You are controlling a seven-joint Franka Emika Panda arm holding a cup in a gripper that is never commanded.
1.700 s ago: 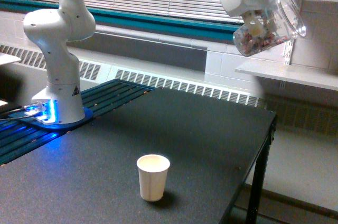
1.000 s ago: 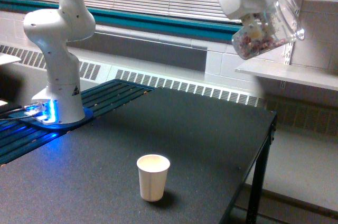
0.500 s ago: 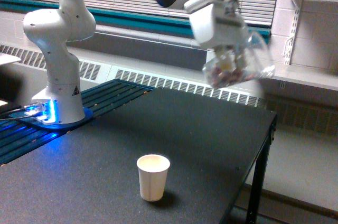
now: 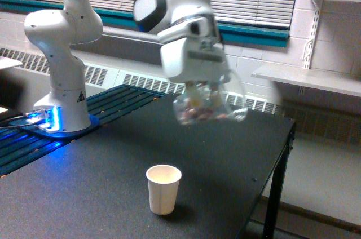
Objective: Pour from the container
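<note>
Jaws: gripper closed on the container; the finger gap itself is blurred.
Container position: held in the air directly under the jaws, tilted, mouth toward the exterior view's right.
Paper cup: 1 white cup, below the jaws and offset toward the exterior view's left, well apart.
Risk 1: the mouth faces away from the cup, so tipping here would likely scatter contents on the surface.
Risk 2: a narrow, light cup could topple or overflow.
Materials: container clear, thin-walled plastic holding small mixed pieces; cup matte, tapered paper; surface dark, finely textured.
</note>
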